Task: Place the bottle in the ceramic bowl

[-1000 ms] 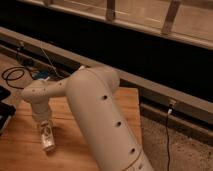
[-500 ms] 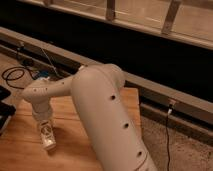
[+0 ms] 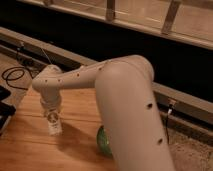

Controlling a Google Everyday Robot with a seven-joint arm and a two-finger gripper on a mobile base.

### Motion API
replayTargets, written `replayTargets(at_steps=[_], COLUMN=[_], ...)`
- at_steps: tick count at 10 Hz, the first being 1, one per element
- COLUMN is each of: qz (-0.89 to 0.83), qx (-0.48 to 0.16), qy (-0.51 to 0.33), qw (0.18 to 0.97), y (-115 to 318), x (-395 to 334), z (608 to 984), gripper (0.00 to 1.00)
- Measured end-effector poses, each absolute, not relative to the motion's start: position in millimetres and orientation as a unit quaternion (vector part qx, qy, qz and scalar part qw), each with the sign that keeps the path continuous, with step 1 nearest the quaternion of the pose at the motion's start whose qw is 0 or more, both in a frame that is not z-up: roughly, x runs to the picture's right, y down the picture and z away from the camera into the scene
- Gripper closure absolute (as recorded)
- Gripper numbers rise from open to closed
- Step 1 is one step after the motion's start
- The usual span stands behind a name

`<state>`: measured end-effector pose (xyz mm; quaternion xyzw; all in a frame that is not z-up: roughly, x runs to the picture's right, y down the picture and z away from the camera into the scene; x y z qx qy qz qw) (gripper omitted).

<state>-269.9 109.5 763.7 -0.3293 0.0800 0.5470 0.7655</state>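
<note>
1. Wooden table (image 3: 30, 150) fills the near left of the scene, and the work is going on over its middle.
2. At the centre of it, the gripper hangs upright well above the wood, left of the ceramic bowl and apart from it, with its shadow thrown to the right.
3. The bottle is likely a light, stiff plastic thing with smooth sides, so I judge it could slip or swing if pinched weakly. A hold high on the body, just under the cap, suits it best.
4. The gripper (image 3: 53, 119) points straight down and is shut, with at most something thin between its fingers.
5. Further right and nearer, the ceramic bowl (image 3: 103, 141) shows only as a glossy green edge. The rest is hidden behind the arm (image 3: 125, 100).
6. Being ceramic, the bowl is hard and would chip, so the bottle should be lowered in, not dropped.
7. Out at the far left, a black cable (image 3: 12, 75) lies coiled on the floor, and a dark wall runs along the back.
</note>
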Motion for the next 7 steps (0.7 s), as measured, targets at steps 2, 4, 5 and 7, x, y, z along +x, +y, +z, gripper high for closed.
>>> replayTargets(at_steps=[2,4,5,7], qz=[0.581,0.589,0.588,0.588], qx=[-0.298,-0.291,-0.292,-0.292], qy=[0.077,0.08,0.079,0.08], qw=[0.753,0.749,0.75,0.75], y=[94.0,92.7,93.0,93.2], x=[-214.1,-199.4,-201.2,-201.0], z=[750.1,746.4,745.7,745.8], gripper=[1.0,1.0,1.0,1.0])
